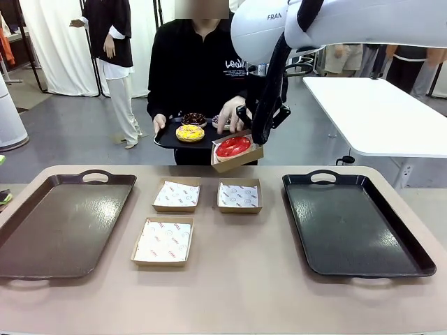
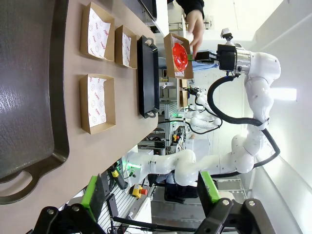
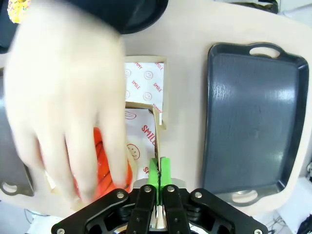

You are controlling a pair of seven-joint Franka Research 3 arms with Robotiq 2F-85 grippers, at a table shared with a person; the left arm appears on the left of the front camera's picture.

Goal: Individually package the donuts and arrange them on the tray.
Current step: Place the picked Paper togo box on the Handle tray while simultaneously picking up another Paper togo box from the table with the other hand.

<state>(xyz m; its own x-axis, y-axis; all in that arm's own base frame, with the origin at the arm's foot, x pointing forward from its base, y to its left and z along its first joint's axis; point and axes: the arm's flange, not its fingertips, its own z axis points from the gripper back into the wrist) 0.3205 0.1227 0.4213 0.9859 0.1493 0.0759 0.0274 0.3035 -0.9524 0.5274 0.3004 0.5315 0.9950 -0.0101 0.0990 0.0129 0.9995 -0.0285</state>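
Note:
My right gripper [image 1: 253, 137] is shut on the rim of a brown cardboard box [image 1: 241, 159], which it holds in the air above the table's far part. In that box lies the glossy red donut [image 1: 233, 146], and the person's hand [image 1: 230, 114] rests over it. The right wrist view shows the green pads [image 3: 158, 173] pinching the box wall, the red donut [image 3: 105, 163] and the blurred hand [image 3: 73, 97]. The person's other hand holds a small black tray [image 1: 167, 139] with a yellow donut [image 1: 190, 132] and a chocolate donut [image 1: 193, 118]. My left gripper [image 2: 148, 195] is open and holds nothing.
Three lined cardboard boxes [image 1: 177, 195] [image 1: 239, 195] [image 1: 163, 241] sit mid-table. To their left lies a brown tray [image 1: 63, 223], to their right a black tray [image 1: 353, 223]. A white table [image 1: 377, 112] stands behind on the right.

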